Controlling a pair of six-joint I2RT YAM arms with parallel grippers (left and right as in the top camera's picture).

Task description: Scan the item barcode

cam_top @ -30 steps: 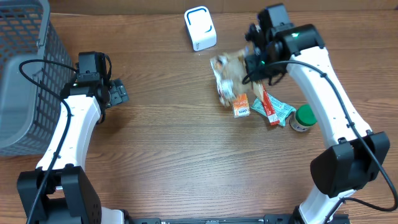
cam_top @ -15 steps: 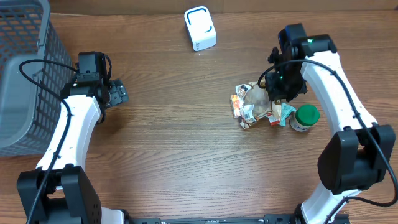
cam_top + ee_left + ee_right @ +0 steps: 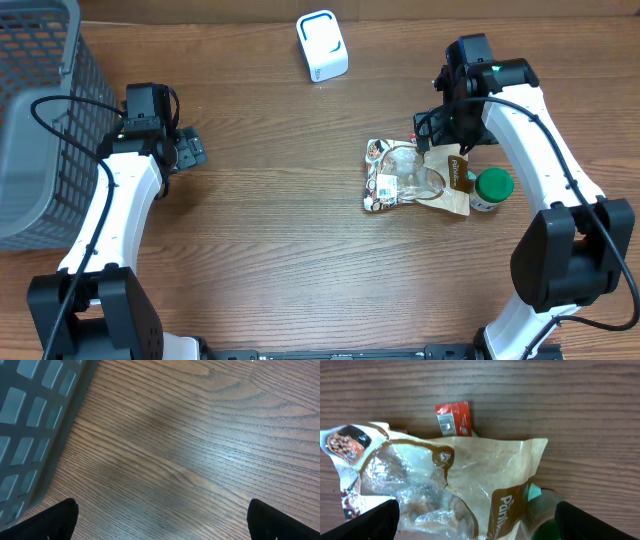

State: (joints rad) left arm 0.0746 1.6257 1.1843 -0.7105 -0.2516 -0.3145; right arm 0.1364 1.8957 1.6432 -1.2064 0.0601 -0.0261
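Pouch (image 3: 415, 180) lies flat on the surface (image 3: 280, 230), just beside the green-lidded jar (image 3: 490, 188). Right tool (image 3: 440, 130) wide, empty, over its far edge. Left tool (image 3: 190, 150) wide, empty. I judge the pouch light, crinkly and slippery; I'd pinch a sealed edge.

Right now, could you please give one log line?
right claw open over snack bag | bag lying on table | left claw open, empty | scanner untouched
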